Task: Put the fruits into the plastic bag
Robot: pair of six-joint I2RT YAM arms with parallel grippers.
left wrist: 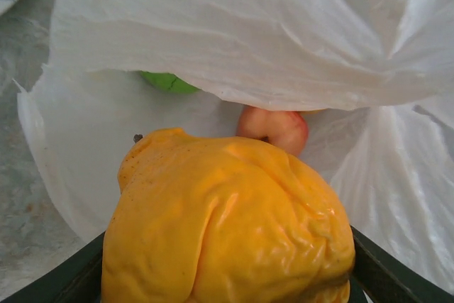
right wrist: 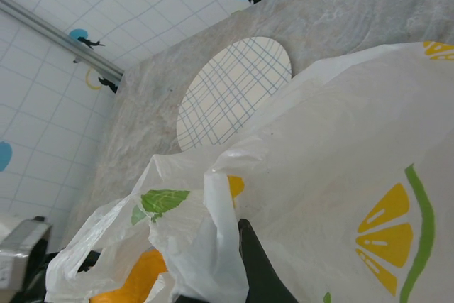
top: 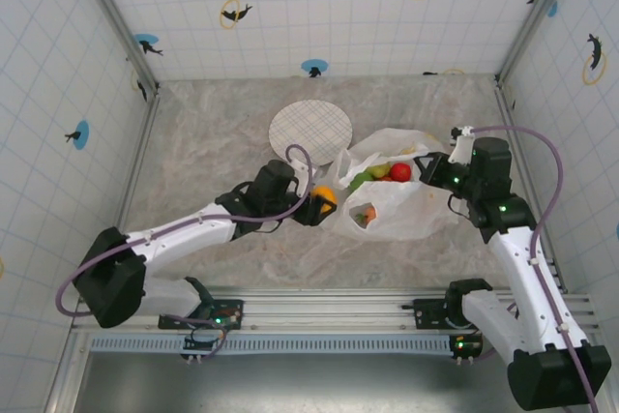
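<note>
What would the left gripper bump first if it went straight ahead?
Likely the plastic bag: its top flap droops across the opening ahead of the yellow fruit. A pinkish fruit sits behind; depth unclear.

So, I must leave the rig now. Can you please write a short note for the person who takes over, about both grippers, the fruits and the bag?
Left gripper: shut on a yellow-orange fruit, at the mouth of the plastic bag, not yet released.
Right gripper: shut on the bag's edge, holding the mouth up.
Done: a green fruit, a red fruit and others lie inside the bag. The plate holds no fruit.
Left: move the held fruit in and open the left jaws. It is probably the last one.
</note>
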